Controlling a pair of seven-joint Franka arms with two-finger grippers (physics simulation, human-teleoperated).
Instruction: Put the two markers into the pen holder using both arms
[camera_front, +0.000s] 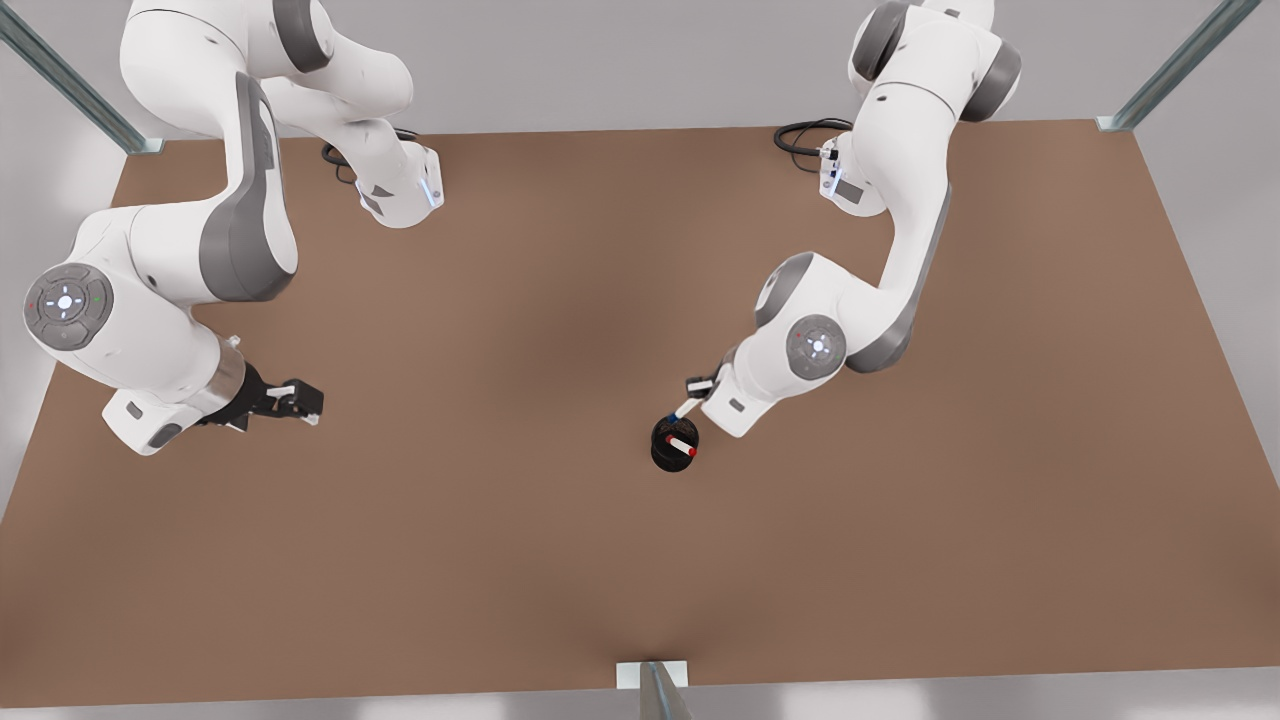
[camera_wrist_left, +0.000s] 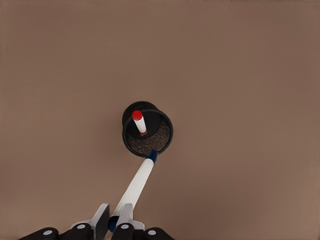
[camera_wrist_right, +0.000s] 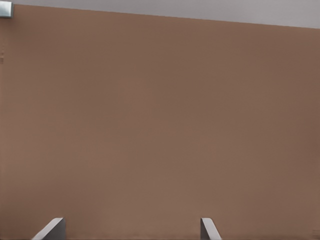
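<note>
Left gripper (camera_front: 700, 389) pinches the blue marker (camera_wrist_left: 136, 186) at the pen holder (camera_wrist_left: 161, 142) rim beside the red marker (camera_wrist_left: 139, 122); right gripper (camera_front: 300, 402) waits spread.

Soft, even light falls on the matte brown tabletop (camera_front: 560, 560). A faint darker patch sits mid-table; no glare anywhere.

pen holder (camera_front: 674, 446) table centre, marker (camera_front: 682, 445) inside | second marker (camera_wrist_left: 136, 186) at holder's 1 o'clock, seemingly touching rim | left gripper (camera_front: 700, 388) beyond | right gripper (camera_front: 290, 398) well apart, 9 o'clock
</note>
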